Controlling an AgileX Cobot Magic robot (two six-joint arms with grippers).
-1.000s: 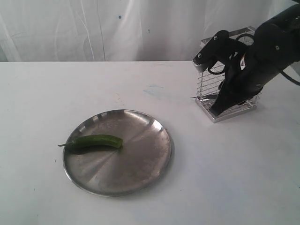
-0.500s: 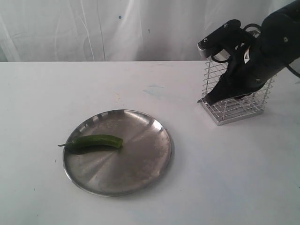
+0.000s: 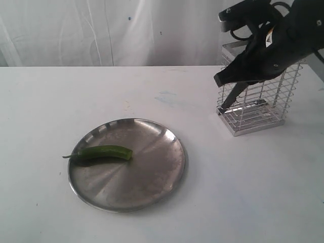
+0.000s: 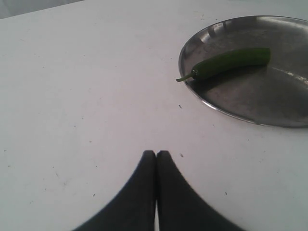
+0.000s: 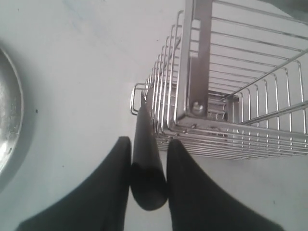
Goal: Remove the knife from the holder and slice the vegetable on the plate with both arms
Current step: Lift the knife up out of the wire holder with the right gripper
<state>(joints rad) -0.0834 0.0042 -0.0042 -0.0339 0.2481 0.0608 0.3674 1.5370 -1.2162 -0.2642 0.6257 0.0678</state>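
Note:
My right gripper [image 3: 220,81] is shut on the knife's black handle [image 5: 147,166] and hangs high at the left side of the wire holder [image 3: 258,96]. The knife [image 3: 231,96] points down along the holder's [image 5: 216,101] left wall, tip near its base. Whether the tip is inside the wires I cannot tell. The green vegetable [image 3: 104,152] lies on the left part of the steel plate [image 3: 152,192]. My left gripper [image 4: 156,154] is shut and empty over bare table, short of the plate's rim [image 4: 226,113] and the vegetable [image 4: 231,61]. It does not show in the exterior view.
The white table [image 3: 243,192] runs all round the plate, with a white curtain [image 3: 101,30] behind it. The plate's edge [image 5: 7,120] shows at the side of the right wrist view, well apart from the holder.
The right arm has risen and drawn the knife upward. The holder still stands upright, partly covered by the right gripper. Plate and vegetable have not moved.

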